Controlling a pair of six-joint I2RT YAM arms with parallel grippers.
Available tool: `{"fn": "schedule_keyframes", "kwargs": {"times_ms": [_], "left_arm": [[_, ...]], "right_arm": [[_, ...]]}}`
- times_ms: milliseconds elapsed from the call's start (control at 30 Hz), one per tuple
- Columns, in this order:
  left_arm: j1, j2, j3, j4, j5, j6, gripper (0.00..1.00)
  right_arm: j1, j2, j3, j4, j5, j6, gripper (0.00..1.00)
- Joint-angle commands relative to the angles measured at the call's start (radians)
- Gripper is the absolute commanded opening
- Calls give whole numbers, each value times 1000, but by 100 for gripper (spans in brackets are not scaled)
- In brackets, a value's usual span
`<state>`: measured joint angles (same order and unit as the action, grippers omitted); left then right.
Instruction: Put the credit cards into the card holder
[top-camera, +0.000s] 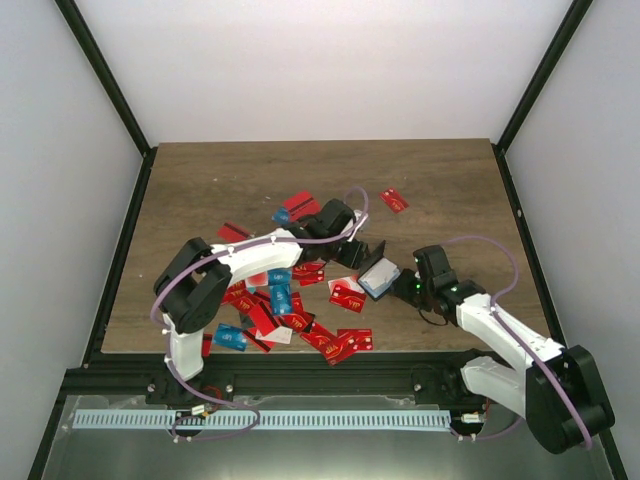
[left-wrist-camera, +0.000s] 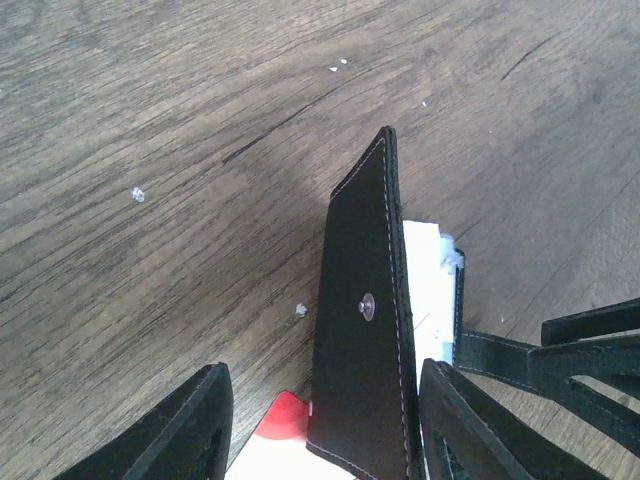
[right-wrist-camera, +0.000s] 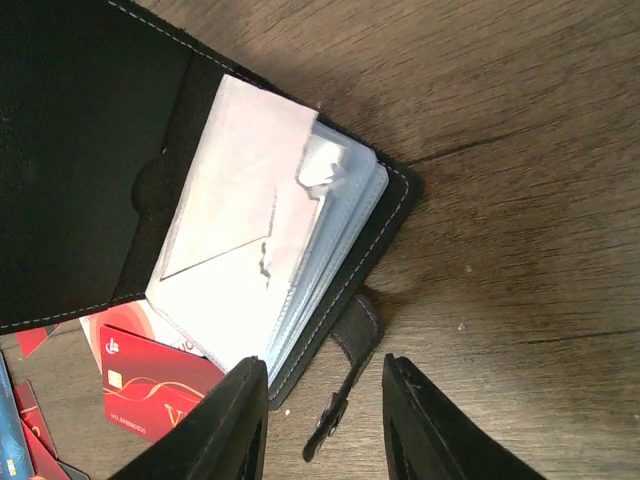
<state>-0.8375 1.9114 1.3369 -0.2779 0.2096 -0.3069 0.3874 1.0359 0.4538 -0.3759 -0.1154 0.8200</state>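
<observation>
The card holder (top-camera: 378, 272) lies open on the table's middle right, its clear pockets (right-wrist-camera: 300, 250) and a white sheet showing. Its black cover (left-wrist-camera: 360, 330) stands upright between the fingers of my left gripper (left-wrist-camera: 325, 435), which is open, the cover resting close against the right-hand finger (left-wrist-camera: 470, 420). My right gripper (right-wrist-camera: 325, 430) is open at the holder's near edge, with the loose clasp strap (right-wrist-camera: 350, 385) lying between its fingers. Credit cards (top-camera: 280, 300), mostly red with a few blue, are scattered left of the holder; one red card (right-wrist-camera: 150, 390) pokes out beside it.
More red cards (top-camera: 300, 207) lie behind the left arm, and a single one (top-camera: 394, 199) sits further back right. Several cards (top-camera: 345, 343) rest near the table's front edge. Bare wood stretches across the back and the far right.
</observation>
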Motion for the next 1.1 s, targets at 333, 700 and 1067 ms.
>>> {"fn": "schedule_keyframes", "kwargs": {"times_ms": [333, 700, 1067], "left_arm": [[15, -1, -26, 18, -33, 20, 48], [17, 2, -66, 55, -58, -2, 34], [21, -7, -101, 85, -34, -6, 23]], "right_arm": [[-10, -1, 104, -21, -6, -82, 47], [-10, 71, 183, 42, -31, -136, 53], [-34, 230, 184, 108, -4, -141, 56]]}}
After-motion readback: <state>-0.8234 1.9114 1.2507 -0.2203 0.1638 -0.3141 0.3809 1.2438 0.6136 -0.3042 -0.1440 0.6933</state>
